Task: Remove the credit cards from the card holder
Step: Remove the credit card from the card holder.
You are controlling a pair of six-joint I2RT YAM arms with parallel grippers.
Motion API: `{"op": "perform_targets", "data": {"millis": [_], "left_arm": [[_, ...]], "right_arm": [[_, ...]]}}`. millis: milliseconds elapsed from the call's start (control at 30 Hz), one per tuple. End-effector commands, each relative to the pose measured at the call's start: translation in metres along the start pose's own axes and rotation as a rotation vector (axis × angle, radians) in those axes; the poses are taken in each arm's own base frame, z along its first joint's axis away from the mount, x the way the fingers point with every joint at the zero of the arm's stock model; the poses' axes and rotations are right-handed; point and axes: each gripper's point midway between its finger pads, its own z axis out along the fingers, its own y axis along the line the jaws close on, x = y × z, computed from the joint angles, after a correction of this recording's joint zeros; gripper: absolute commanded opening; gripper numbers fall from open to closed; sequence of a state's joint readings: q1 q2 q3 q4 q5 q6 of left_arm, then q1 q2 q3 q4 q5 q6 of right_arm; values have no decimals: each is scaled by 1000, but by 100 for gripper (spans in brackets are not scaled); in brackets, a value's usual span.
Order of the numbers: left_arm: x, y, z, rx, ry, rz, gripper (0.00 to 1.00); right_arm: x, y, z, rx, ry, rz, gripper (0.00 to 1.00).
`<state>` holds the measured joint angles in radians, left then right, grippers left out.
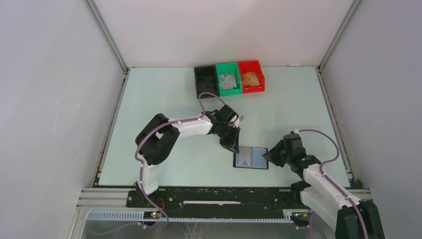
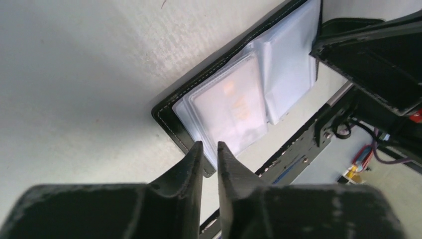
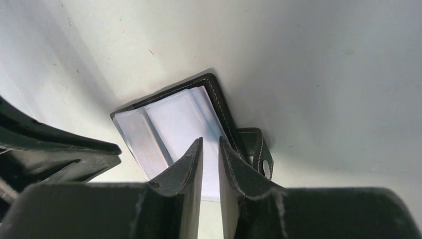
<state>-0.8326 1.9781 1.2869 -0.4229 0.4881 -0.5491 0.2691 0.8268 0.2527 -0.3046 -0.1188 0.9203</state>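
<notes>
The black card holder (image 1: 251,158) lies open on the table, its clear sleeves facing up. In the left wrist view an orange-tinted credit card (image 2: 234,107) shows inside a sleeve, framed by the holder's black stitched edge (image 2: 169,117). My left gripper (image 1: 233,147) is at the holder's left edge, its tips (image 2: 209,144) a narrow slit apart over the back corner, with nothing seen between them. My right gripper (image 1: 269,156) is at the right edge, its tips (image 3: 210,140) also a slit apart over the sleeve, beside the strap tab (image 3: 256,147). No card shows there.
Three small bins stand at the back: a black bin (image 1: 205,79), a green bin (image 1: 228,78) with grey cards, and a red bin (image 1: 251,76) with orange cards. White walls close in the table. The metal rail (image 1: 224,196) runs along the near edge.
</notes>
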Motion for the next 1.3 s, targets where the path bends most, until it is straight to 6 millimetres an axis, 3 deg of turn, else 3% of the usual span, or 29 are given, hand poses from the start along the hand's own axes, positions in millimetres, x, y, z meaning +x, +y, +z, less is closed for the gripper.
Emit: {"op": "perform_targets", "data": {"millis": [0, 267, 400, 767, 1267], "left_arm": [[-22, -24, -28, -1, -123, 54, 25], [-16, -34, -12, 39, -82, 22, 28], [-14, -29, -3, 28, -60, 0, 37], [-10, -25, 10, 36, -28, -19, 35], [-17, -71, -10, 188, -55, 58, 32]], "right_arm": [[-6, -3, 1, 32, -5, -32, 26], [-3, -5, 8, 38, 18, -27, 24], [-3, -4, 7, 33, 14, -27, 24], [-3, -6, 6, 28, 13, -26, 24], [2, -9, 8, 23, 27, -14, 24]]}}
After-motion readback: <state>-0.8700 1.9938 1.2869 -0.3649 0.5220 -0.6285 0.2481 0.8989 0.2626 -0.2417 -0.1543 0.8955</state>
